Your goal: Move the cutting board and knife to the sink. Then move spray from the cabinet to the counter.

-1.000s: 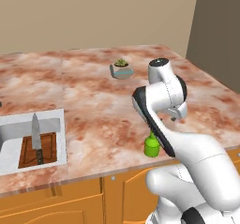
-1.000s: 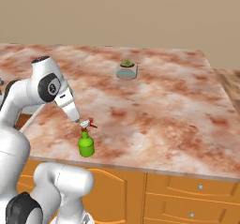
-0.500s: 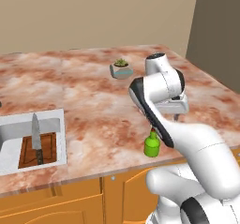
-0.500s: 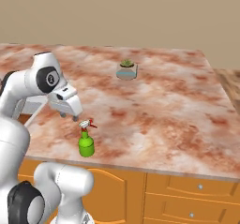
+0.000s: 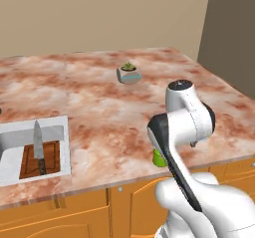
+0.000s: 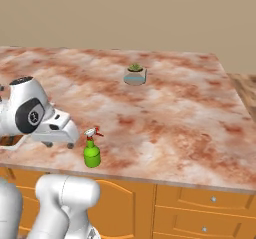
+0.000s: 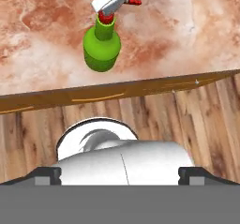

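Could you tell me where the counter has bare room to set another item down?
The counter is bare between the potted plant and the spray, and all along its right side. Its front edge is tight where the spray stands beside the open gripper. The sink holds the cutting board and knife.

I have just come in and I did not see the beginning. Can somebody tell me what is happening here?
A white robot arm is working at a kitchen counter. The spray stands upright near the counter's front edge, and the gripper, open and holding nothing, hangs beside it without touching it. In the sink the cutting board lies flat with the knife on top. A small potted succulent sits further back. From how things lie, both parts of the job look finished.
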